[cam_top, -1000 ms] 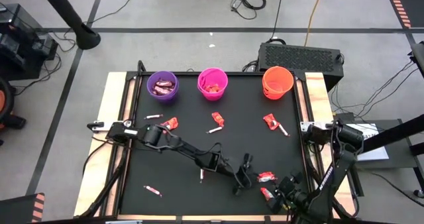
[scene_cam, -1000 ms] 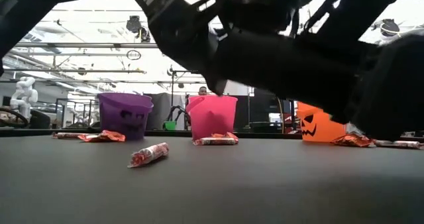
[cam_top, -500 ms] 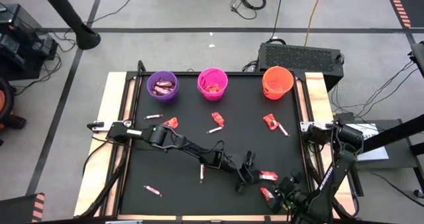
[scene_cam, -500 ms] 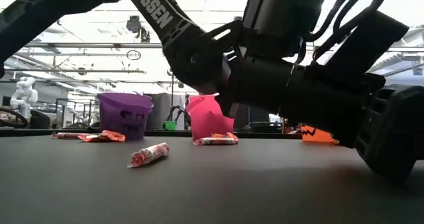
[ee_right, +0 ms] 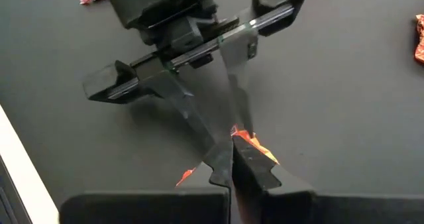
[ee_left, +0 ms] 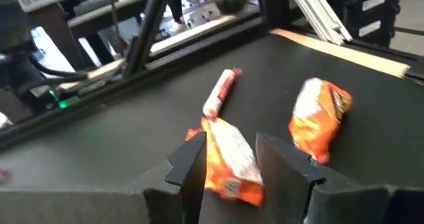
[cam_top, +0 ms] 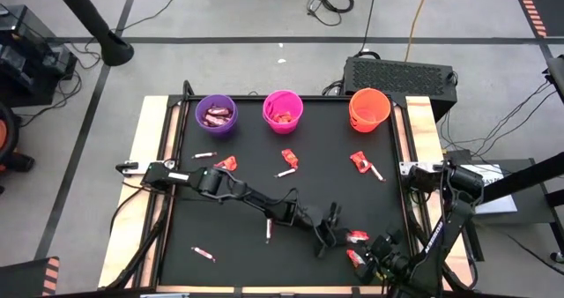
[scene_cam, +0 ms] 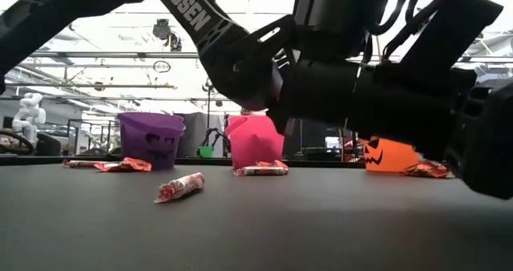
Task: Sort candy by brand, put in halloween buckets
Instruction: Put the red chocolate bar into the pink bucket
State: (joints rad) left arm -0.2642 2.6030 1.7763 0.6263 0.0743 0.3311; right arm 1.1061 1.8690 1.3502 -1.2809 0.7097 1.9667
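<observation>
**One wrapper now sits between the left jaws, not yet pinched**

Half a second back, the left gripper (ee_left: pixel 232 154) was short of the sweets at the near right of the black table mat (cam_top: pixel 220 236). It has since slid on towards them. Its fingers now stand apart on either side of a small crinkled red-orange candy wrapper (ee_left: pixel 228 163) that lies flat on the mat. The gap between them has not narrowed over that time, so I read this as a straddle and not a grip.

A second red-orange wrapped sweet (ee_left: pixel 319 118) lies just beside the first, outside the fingers. A thin pale stick candy (ee_left: pixel 220 91) lies a little beyond both.

The right gripper (ee_right: pixel 232 169) waits low at the near right corner, jaws pressed together and holding nothing. It faces the left gripper closely across the same wrapper.

For the task, the approach looks finished, and closing and lifting come next. The three small round plastic pails stand in a row along the far edge, well apart from this spot:

- The purple one (cam_top: pixel 216 115) already has sweets inside.
- The magenta pink one (cam_top: pixel 283 110) also has sweets inside.
- The orange one (cam_top: pixel 369 108) shows nothing inside that I can make out.

The neighbouring wrapper and the right gripper's tips are both close, so a nudge or a double pick is the likely hazard.
</observation>
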